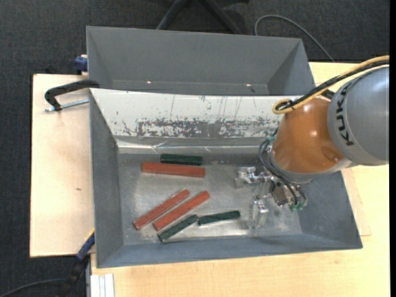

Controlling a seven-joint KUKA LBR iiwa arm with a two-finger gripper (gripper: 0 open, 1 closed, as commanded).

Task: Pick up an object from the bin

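Observation:
My gripper [254, 193] hangs low over the right part of the bin floor, under the orange wrist cover. It is open, with bare floor between its fingers. The nearest thing is a thin dark green bar [218, 218] lying flat, its right end just left of the lower fingertip [260, 209] and apart from it. A second dark green bar [178, 227] lies end to end with it, further left near the front wall. Beside them a red bar [182, 210] lies on a slant.
Another slanted red bar [161, 210] lies left of that one. Near the back wall a long red bar [173, 169] lies level, with a dark green bar [181, 159] just behind it. The arm comes in over the bin's right wall.

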